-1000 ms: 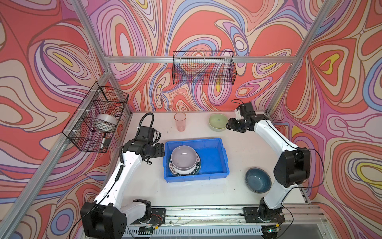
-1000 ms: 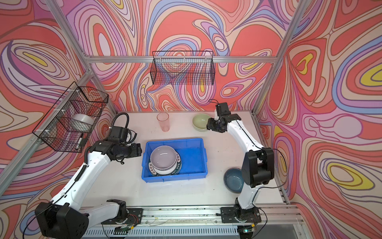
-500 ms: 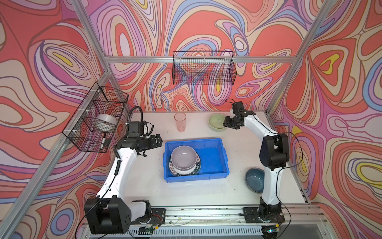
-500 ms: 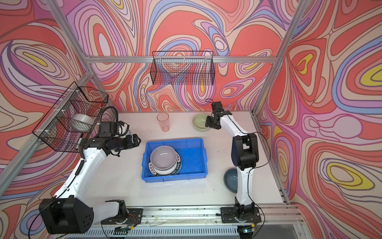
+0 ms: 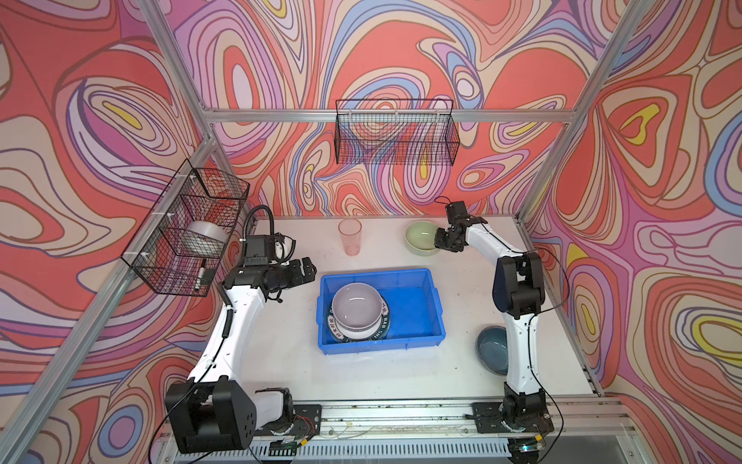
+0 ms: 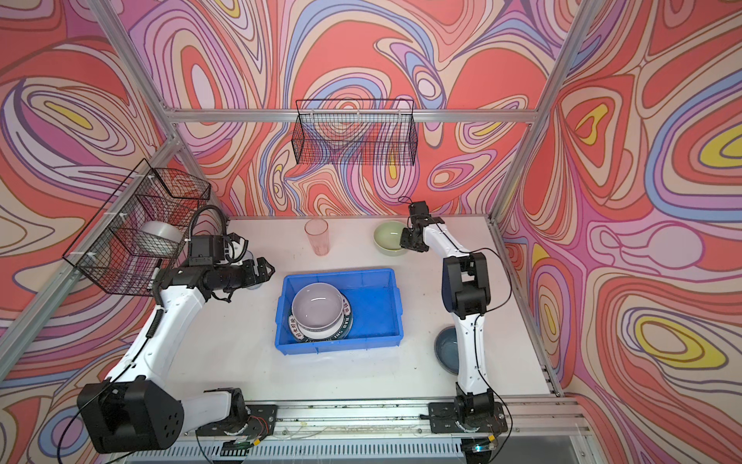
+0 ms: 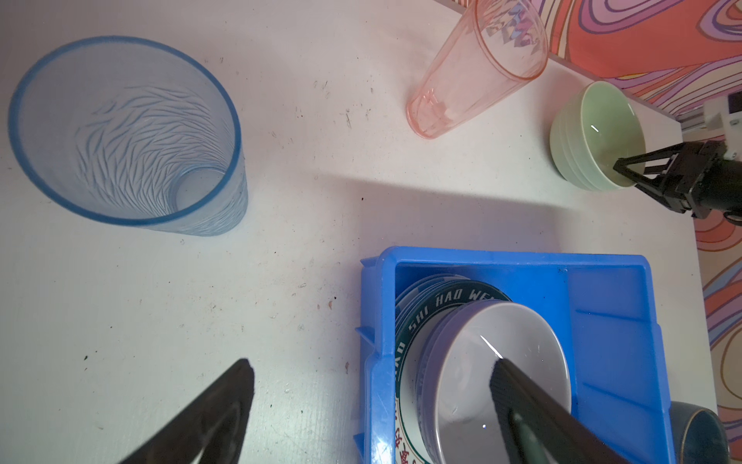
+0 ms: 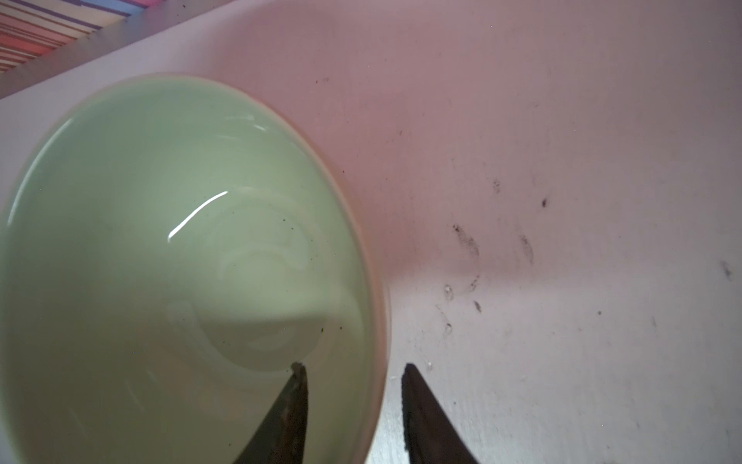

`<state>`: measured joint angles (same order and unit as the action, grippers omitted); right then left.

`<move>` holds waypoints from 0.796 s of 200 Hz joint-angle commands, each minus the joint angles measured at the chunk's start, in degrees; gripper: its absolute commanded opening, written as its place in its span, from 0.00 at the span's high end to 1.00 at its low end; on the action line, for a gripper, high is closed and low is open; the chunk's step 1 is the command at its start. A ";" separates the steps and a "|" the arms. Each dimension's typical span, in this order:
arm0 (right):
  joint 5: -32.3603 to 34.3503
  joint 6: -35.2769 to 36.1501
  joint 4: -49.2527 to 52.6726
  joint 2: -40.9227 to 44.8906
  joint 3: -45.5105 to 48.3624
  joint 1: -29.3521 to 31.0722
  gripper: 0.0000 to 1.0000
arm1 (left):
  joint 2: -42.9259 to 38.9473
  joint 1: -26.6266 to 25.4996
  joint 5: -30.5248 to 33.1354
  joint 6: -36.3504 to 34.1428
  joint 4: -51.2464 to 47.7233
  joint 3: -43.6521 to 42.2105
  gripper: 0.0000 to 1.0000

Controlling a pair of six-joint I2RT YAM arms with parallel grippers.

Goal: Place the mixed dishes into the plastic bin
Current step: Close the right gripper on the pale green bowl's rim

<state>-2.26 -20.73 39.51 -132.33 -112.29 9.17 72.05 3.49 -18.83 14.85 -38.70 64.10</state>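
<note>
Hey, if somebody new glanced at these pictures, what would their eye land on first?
Likely the loud swirled walls in red, pink and purple around the white table. Next, the bright blue bin mid-table, holding a grey bowl stacked on a lettered plate. At the back, the right gripper straddles the rim of the pale green bowl, one finger inside and one outside.

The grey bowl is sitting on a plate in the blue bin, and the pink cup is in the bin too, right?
Not quite. The grey bowl does sit on the plate in the blue bin, but the pink cup is not in it: it stands upright on the table behind the bin, as both top views show.
</note>
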 commanded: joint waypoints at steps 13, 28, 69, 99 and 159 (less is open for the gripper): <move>1.03 -0.13 0.04 -1.00 -1.39 -0.29 0.71 | -0.58 0.73 -2.17 0.18 2.52 -1.17 0.04; 0.68 -0.17 0.12 -0.87 -1.36 -0.29 0.76 | -0.48 0.82 -2.37 0.09 2.58 -1.23 0.04; -0.53 -0.36 0.16 0.42 -1.19 -0.25 0.90 | 0.20 0.82 -3.32 -0.09 2.14 -0.94 0.04; -1.26 -0.49 0.34 1.78 -1.11 -0.37 0.95 | 0.09 0.91 -3.40 -0.12 2.14 -1.01 0.03; -3.94 -0.45 0.77 5.84 -0.70 -0.57 1.00 | -0.13 0.91 -3.32 -0.09 2.13 -1.01 0.03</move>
<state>-2.85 -20.62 40.93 -132.25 -112.60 8.91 72.05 3.81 -21.52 15.03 -37.41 63.59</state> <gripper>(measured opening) 0.097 0.967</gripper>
